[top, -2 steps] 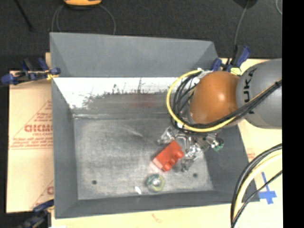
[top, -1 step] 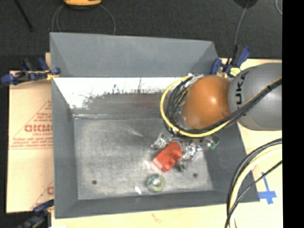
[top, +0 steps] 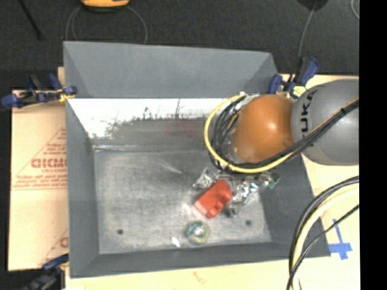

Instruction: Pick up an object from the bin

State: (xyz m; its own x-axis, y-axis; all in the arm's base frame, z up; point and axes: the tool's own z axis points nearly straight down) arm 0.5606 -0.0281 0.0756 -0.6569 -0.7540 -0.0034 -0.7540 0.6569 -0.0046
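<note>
1. We saw the gripper [top: 231, 186] low over the right-centre floor of the grey bin [top: 121, 180], beneath the arm's orange cover [top: 263, 128]. Its metalwork was crowded together there, and we could not tell whether it stood wide or narrow.
2. The nearest thing was a red block-shaped piece [top: 211, 201], flat on the floor just to the gripper's lower left in the view. Its upper right end met the metalwork; touching or tucked under, we could not say.
3. The piece's long axis ran slantwise, from lower left up to the right, pointing at the gripper.
4. A small round greenish ball [top: 197, 231] lay apart, nearer the front wall, with a white scrap [top: 175, 241] just beside it.
5. We judged that a grasp would need a slight shift to the lower left, closing across the red piece's short side.
</note>
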